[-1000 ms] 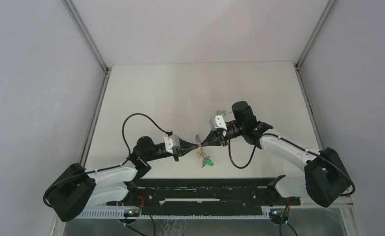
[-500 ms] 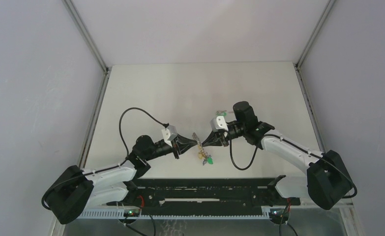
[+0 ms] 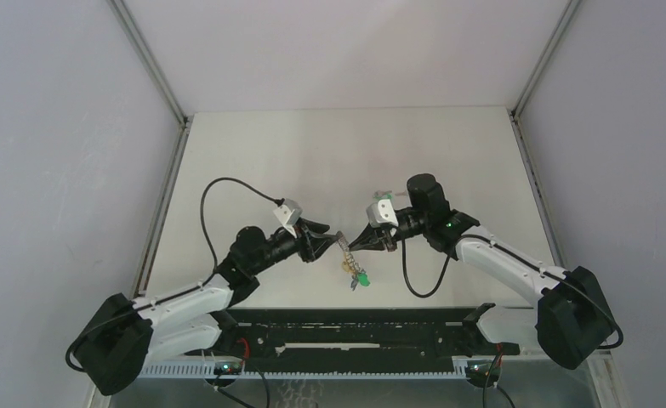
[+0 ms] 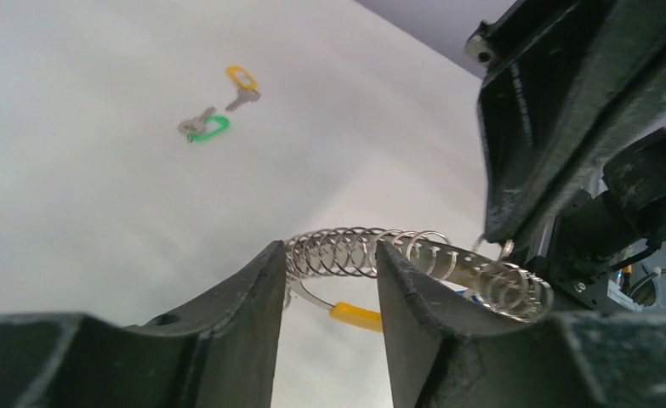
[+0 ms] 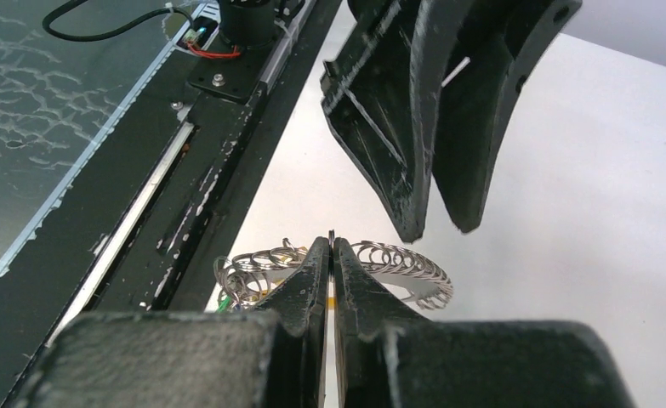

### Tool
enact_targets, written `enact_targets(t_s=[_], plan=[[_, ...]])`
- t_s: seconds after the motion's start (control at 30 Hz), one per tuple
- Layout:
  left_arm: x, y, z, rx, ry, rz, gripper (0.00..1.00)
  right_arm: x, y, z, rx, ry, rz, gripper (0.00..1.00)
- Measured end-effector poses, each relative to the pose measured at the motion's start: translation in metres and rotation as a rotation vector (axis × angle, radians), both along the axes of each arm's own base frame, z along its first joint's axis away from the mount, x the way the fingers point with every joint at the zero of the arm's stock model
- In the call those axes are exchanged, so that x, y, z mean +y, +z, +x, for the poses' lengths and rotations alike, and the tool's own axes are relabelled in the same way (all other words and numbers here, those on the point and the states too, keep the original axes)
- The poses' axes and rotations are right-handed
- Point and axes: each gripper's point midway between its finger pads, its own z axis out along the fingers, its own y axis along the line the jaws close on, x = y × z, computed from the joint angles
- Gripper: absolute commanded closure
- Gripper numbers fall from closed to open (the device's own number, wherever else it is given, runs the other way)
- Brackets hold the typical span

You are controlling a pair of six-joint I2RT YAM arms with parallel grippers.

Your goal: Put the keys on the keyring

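Note:
The keyring [image 3: 344, 244] hangs above the table between my two grippers. It is a silvery coiled loop with a yellow piece [image 4: 356, 314]. My right gripper [image 3: 354, 245] is shut on its thin metal band [image 5: 332, 235]. My left gripper [image 3: 328, 240] is open, and the coil [image 4: 355, 252] crosses the gap at its fingertips. Its spread fingers [image 5: 397, 127] show just over the ring [image 5: 401, 259] in the right wrist view. A green-headed key [image 3: 361, 280] dangles from the ring with others. A yellow key [image 4: 241, 78] and a green key [image 4: 207, 129] lie loose on the table.
The white table [image 3: 312, 153] is walled by grey panels left, right and behind. A black rail [image 3: 355, 327] with wiring runs along the near edge, close below the ring; it also shows in the right wrist view [image 5: 202, 170]. The loose keys lie beside the right wrist [image 3: 383, 195].
My left gripper has opened and let go of the ring, and its arm has shifted a little. My right gripper still holds the ring, now slightly higher.

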Motion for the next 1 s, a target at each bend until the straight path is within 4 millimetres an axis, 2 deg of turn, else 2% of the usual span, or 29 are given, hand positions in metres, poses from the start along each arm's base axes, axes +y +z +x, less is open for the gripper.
enact_targets(t_s=[0.1,0.2,0.33,0.47,0.6,0.73,1.0], plan=[[0.005,0.020,-0.004,-0.074,0.005,-0.046,0.48,0.001,0.004,0.004,-0.012,-0.014,0.015,1.00],[0.009,0.040,-0.019,-0.191,-0.027,-0.114,0.47,0.002,0.010,0.007,-0.025,-0.024,0.033,1.00],[0.004,0.040,-0.038,-0.261,-0.110,-0.120,0.47,0.003,0.014,0.009,-0.030,-0.030,0.048,1.00],[-0.004,0.045,-0.047,-0.319,-0.178,-0.131,0.47,0.004,0.016,0.010,-0.032,-0.033,0.059,1.00],[-0.010,0.050,-0.052,-0.364,-0.221,-0.151,0.52,0.004,0.016,0.009,-0.025,-0.035,0.061,1.00],[-0.014,0.049,-0.057,-0.379,-0.257,-0.156,0.62,0.005,0.017,0.009,-0.027,-0.035,0.064,1.00],[-0.016,0.047,-0.057,-0.399,-0.269,-0.149,0.64,0.004,0.020,0.008,-0.035,-0.034,0.071,1.00]])
